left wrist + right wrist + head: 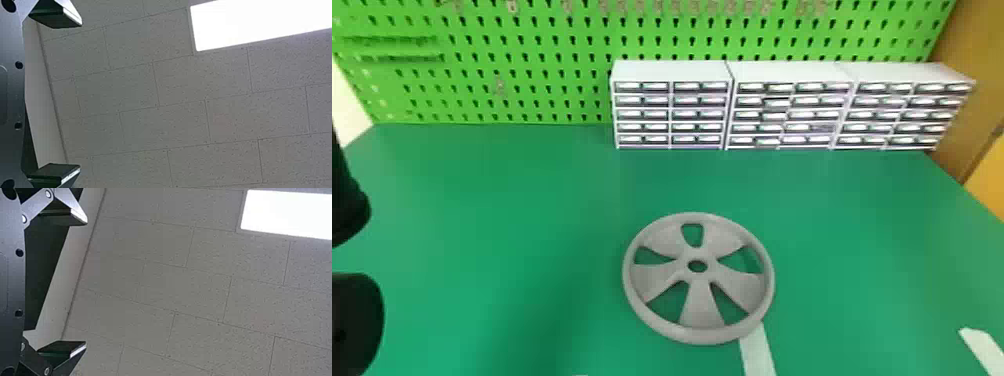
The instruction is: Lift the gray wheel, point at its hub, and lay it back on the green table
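The gray wheel [701, 305] lies flat on the green table [497, 200], a little right of the middle in the head view, with its round hub [697, 256] facing up. Nothing touches it from above. Black parts of my left arm [352, 320] show at the left edge of the head view, well apart from the wheel. In the left wrist view my left gripper [80, 96] is open, its fingers wide apart against the ceiling. My right gripper [86, 283] likewise stands open in the right wrist view, with only ceiling behind its spread fingers.
White drawer cabinets [672, 71] line the table's back edge from the middle to the right, before a green pegboard [532, 47]. A pale strip [758, 352] runs from under the wheel's near rim. Another pale strip [984, 347] lies at the lower right.
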